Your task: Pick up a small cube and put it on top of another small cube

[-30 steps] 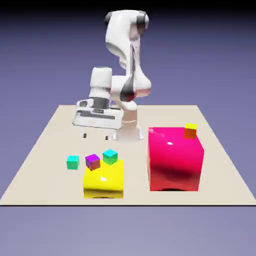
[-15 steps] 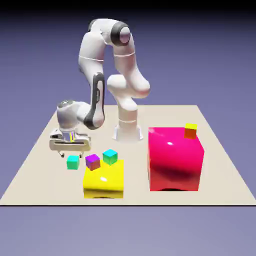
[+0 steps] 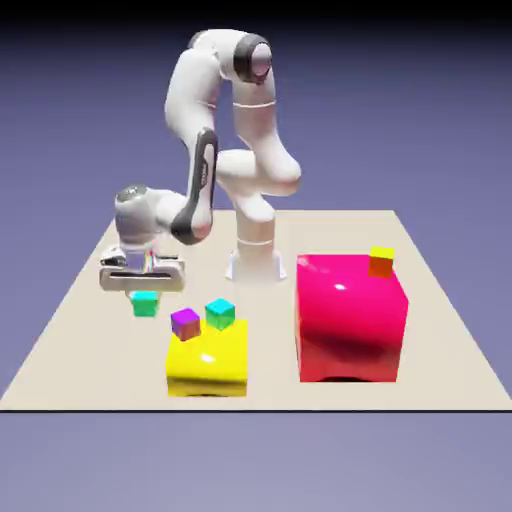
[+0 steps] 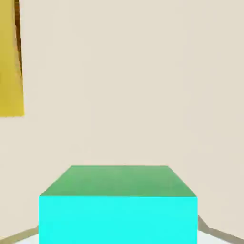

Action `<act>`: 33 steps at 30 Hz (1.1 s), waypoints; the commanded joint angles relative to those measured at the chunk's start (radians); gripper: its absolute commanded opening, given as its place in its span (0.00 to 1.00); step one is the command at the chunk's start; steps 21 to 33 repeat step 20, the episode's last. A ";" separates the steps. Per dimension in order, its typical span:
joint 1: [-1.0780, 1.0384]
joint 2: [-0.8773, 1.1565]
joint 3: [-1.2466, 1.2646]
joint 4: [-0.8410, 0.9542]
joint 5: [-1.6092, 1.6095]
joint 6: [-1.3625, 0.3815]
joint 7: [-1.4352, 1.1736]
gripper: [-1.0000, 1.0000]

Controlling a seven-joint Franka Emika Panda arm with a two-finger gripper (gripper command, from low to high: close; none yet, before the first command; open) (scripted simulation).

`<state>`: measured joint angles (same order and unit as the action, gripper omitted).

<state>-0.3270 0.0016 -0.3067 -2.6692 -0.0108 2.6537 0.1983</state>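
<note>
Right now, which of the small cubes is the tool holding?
The green-cyan cube at the exterior view's far left: it alone sits between the fingertips of the tool. The purple, cyan and yellow-orange cubes sit apart from it.

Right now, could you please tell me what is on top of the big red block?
A small yellow cube sits on top of the big red block, toward its far edge. The block's far side and the table directly behind it are hidden.
</note>
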 commanded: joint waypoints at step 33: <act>0.340 -0.108 -0.074 0.111 -0.055 -0.216 0.360 1.00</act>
